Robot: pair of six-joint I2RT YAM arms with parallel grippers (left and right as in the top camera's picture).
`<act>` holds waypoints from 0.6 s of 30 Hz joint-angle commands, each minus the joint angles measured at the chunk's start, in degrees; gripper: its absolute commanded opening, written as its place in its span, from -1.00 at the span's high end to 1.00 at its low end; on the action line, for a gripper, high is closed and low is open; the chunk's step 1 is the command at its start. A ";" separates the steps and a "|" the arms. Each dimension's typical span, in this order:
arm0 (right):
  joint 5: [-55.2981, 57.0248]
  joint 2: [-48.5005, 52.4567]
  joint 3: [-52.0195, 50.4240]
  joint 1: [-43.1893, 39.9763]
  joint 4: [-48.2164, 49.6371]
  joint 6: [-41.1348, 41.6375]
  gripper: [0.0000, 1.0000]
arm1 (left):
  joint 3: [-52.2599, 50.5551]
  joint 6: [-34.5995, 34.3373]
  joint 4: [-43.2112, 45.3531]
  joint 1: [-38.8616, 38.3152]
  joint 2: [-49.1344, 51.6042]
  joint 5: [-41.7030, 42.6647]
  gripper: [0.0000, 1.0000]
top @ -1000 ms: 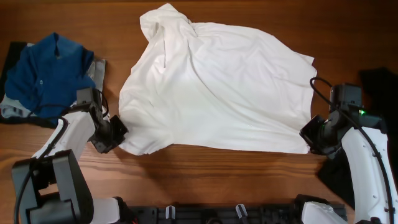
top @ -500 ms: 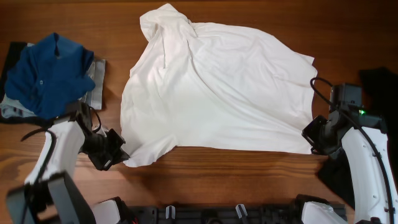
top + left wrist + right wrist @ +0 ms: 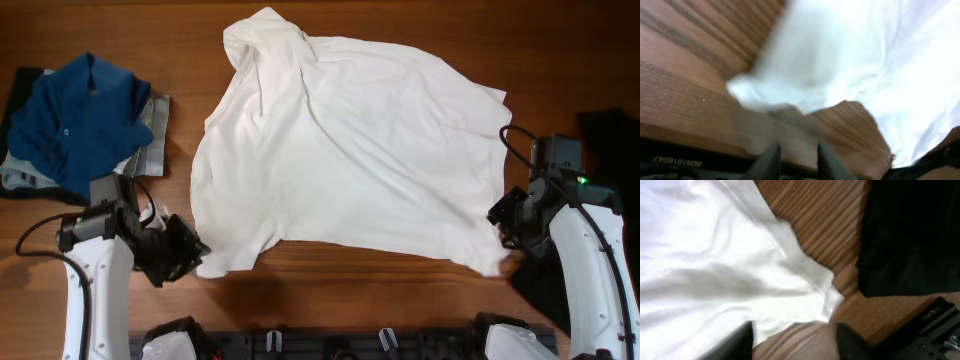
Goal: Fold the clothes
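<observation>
- the wooden table (image 3: 400,40) carries the white shirt (image 3: 350,150), spread and rumpled across its middle.
- a black garment (image 3: 910,235) lies at the table's right edge.
- my right gripper (image 3: 795,340) is spread wide at the shirt's lower right corner, pinching nothing.
- my left gripper (image 3: 797,160) stands parted just short of the lower left corner, empty.

A brown wooden table (image 3: 400,300) is showing around the white shirt, grain running side to side. A black rail (image 3: 330,347) is sitting along its near edge, with small white clips (image 3: 272,337) sticking up from it.
</observation>
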 commanded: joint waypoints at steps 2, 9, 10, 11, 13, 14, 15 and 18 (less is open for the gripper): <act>0.90 -0.59 0.37 -0.20 2.36 -0.02 -0.27 | 2.19 -0.37 5.66 0.26 -0.92 0.33 0.26; -17.66 -0.59 0.37 -0.17 15.37 -14.43 -0.39 | 3.15 5.33 35.58 -2.05 1.20 -3.80 -0.13; -19.98 -0.59 0.37 -0.17 16.87 -15.89 -0.39 | 3.15 7.80 39.85 -2.82 2.56 -5.22 -0.18; -22.67 -0.59 0.37 -0.17 18.71 -17.29 -0.40 | 3.15 9.33 42.69 -3.43 3.82 -6.10 -0.25; -26.49 -0.59 0.37 -0.17 21.20 -17.77 -0.40 | 3.15 11.72 49.44 -5.03 8.98 -7.17 -0.36; -27.74 -0.59 0.37 -0.17 21.88 -17.81 -0.40 | 3.15 11.72 51.47 -5.46 11.28 -6.49 -0.39; -28.72 -0.59 0.37 -0.17 22.29 -17.84 -0.41 | 3.15 11.72 53.20 -5.90 13.68 -6.29 -0.41; -29.09 -0.59 0.37 -0.17 22.84 -17.86 -0.40 | 3.17 11.76 57.70 -6.71 20.85 -6.21 -0.49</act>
